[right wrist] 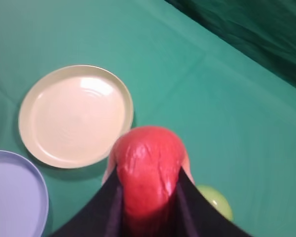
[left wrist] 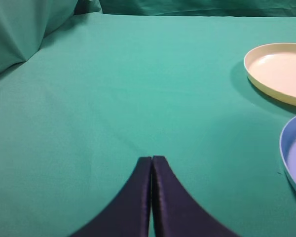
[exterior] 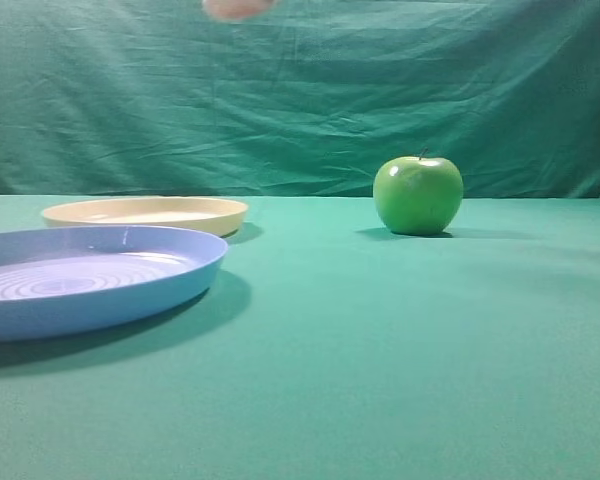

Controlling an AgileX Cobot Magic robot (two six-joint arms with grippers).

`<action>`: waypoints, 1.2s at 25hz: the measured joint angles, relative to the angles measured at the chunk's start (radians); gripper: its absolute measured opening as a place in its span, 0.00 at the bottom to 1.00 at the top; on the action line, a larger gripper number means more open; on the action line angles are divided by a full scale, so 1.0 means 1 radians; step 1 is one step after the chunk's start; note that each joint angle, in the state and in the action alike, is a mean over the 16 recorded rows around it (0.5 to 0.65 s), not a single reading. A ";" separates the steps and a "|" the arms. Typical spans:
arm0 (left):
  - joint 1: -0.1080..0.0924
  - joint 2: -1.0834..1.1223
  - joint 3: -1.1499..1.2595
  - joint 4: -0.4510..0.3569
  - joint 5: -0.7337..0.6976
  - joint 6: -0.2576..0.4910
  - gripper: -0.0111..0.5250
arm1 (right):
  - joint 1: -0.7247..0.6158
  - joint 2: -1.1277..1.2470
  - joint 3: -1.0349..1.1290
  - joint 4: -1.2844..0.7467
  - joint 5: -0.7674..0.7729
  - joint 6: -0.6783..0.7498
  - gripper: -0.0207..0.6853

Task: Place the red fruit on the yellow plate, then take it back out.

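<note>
Red on its upper side and paling to pink at the edges, the red fruit (right wrist: 149,173) sat clamped between the two dark fingers of the right gripper (right wrist: 149,197), which pressed against its flanks and held it up in the air above the cloth. In the exterior high view only a blurred pinkish sliver of the fruit (exterior: 238,8) showed at the very top edge of the picture, high over the table; the gripper itself was out of that view. From the right wrist camera the fruit hung just beside the near right rim of the yellow plate (right wrist: 75,116), not over its middle, and the plate's pale cream bowl held nothing. Part of the light blue plate (right wrist: 15,197) with its concentric rings lay close to the yellow one, toward the lower left of that view, and the two plates did not appear to touch. The green apple (exterior: 417,194) stood upright on the green tablecloth (exterior: 380,360), well apart from both plates, its stem up and a bright highlight on its skin. The left gripper (left wrist: 152,163) hung low over bare cloth with its dark fingers pressed together tip to tip and nothing between them, the yellow plate off to its right. A wrinkled green backdrop (exterior: 380,90) closed off the rear.
</note>
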 joint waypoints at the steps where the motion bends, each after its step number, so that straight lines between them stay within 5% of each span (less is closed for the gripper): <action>1: 0.000 0.000 0.000 0.000 0.000 0.000 0.02 | -0.013 -0.037 0.038 -0.018 0.002 0.018 0.27; 17: 0.000 0.000 0.000 0.000 0.000 0.000 0.02 | -0.157 -0.555 0.989 -0.035 -0.390 0.073 0.27; 30: 0.000 0.000 0.000 0.000 0.000 0.000 0.02 | -0.160 -0.467 1.362 0.025 -0.793 0.073 0.27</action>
